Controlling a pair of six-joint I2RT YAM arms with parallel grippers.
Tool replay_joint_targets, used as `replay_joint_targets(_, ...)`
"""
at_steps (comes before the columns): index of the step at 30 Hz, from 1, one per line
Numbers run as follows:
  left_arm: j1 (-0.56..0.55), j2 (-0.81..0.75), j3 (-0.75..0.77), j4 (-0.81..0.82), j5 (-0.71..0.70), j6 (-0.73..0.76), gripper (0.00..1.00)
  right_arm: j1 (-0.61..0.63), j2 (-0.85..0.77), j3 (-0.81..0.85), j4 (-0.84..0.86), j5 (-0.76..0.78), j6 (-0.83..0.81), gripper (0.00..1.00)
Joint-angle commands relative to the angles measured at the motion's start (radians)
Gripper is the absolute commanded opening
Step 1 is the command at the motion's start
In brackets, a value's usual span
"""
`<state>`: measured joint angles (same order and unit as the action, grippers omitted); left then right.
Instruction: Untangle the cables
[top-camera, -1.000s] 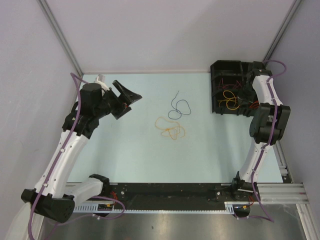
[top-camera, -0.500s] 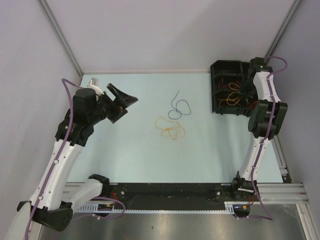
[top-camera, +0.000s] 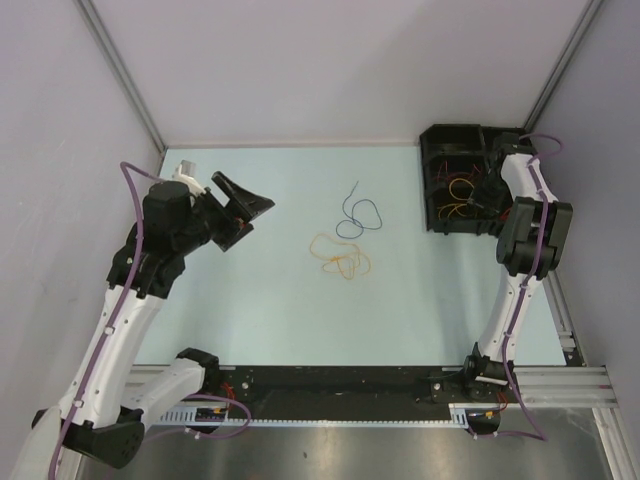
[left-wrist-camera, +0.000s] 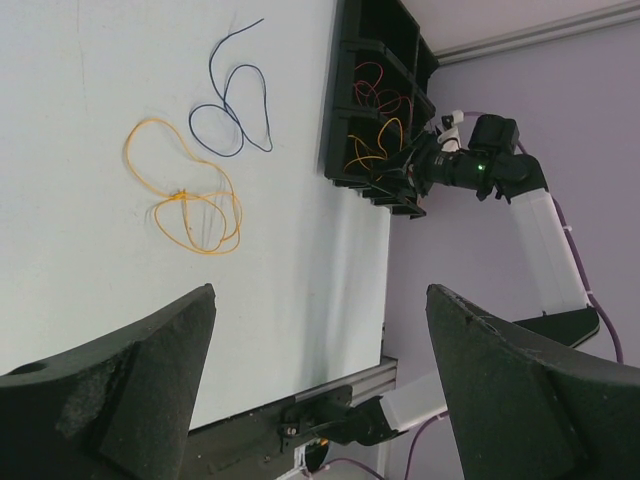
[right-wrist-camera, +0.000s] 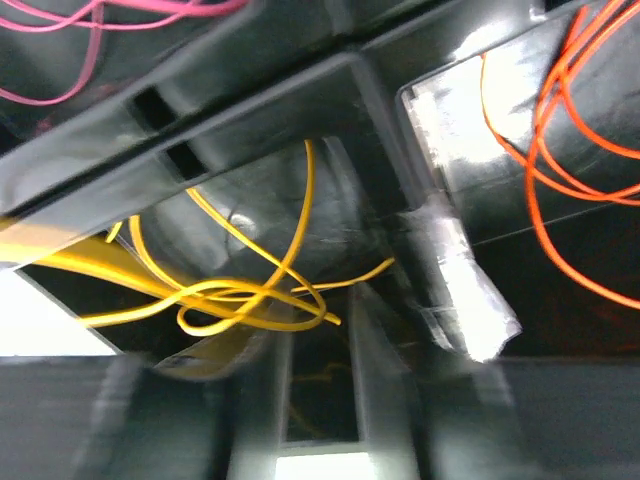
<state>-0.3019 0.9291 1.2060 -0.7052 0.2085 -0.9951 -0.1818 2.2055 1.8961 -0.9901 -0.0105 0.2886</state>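
R claw (top-camera: 482, 200) down inside black divided bin (top-camera: 436, 146), by yellow cable (right-wrist-camera: 250, 295); its grip I can't tell. L claw (top-camera: 240, 205) wide, empty, well left of bin. Loose orange cable (top-camera: 340, 258) + dark blue cable (top-camera: 357, 215) lie on tabletop (top-camera: 260, 310), left of bin. Risk: yellow loops snag on a divider or drag neighbours out.

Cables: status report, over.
Left gripper open, empty. Right gripper inside black bin by yellow cables, jaws unclear. Orange cable and dark blue cable lie apart on table. Nothing blocking them.

One dark blue cable (top-camera: 358, 215), one orange tangle (top-camera: 340, 258) on table (top-camera: 250, 310); one black bin (top-camera: 440, 135), cables inside (top-camera: 458, 190) uncountable.
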Motion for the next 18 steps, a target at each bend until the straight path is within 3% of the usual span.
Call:
replay_joint_targets(1,-0.008,-0.004,-0.002,0.021,-0.003,-0.013,0.91,-0.01,0.002,0.075,-0.03,-0.011,-0.006,0.4)
replay_joint_targets(3,-0.008,0.0,-0.003,0.029,0.0,-0.011,0.91,-0.015,0.0,0.141,-0.065,-0.017,-0.006,0.48)
replay_joint_targets(8,-0.009,0.016,-0.016,0.047,0.005,-0.005,0.91,-0.015,-0.024,0.241,-0.139,-0.031,-0.008,0.54)
replay_joint_targets(18,-0.023,0.109,-0.017,0.085,-0.029,0.128,0.91,0.007,-0.167,0.161,-0.164,-0.075,0.026,0.58)
